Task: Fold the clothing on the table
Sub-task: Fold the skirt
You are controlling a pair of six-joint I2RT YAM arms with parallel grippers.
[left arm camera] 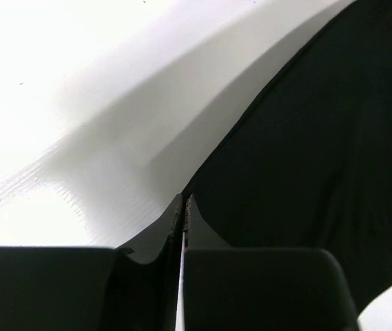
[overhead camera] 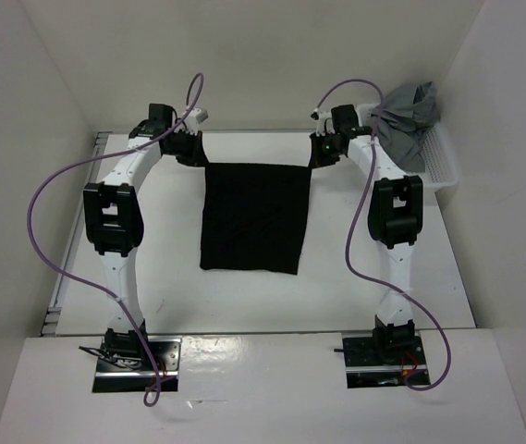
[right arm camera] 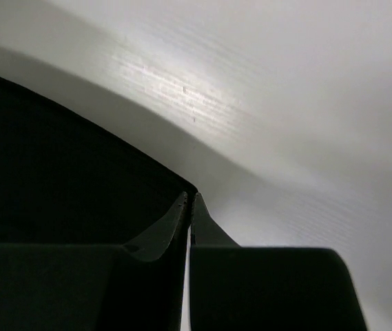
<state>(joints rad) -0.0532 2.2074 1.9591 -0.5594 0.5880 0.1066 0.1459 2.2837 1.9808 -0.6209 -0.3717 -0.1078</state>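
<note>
1. Left gripper [overhead camera: 195,157]: jaws pressed together, pinching the far-left corner of the cloth [overhead camera: 251,218].
2. Right gripper [overhead camera: 318,153]: jaws likewise closed, pinching the far-right corner.
3. Cloth: far edge is stretched straight between the two grippers. The rest spreads from them toward the arm bases over the table [overhead camera: 170,277].
4. Wrist views: a shadow runs beside the cloth edge at each grip.
5. Right of the right gripper: basket [overhead camera: 445,171] holding a grey garment [overhead camera: 410,120], apart from the cloth.
</note>
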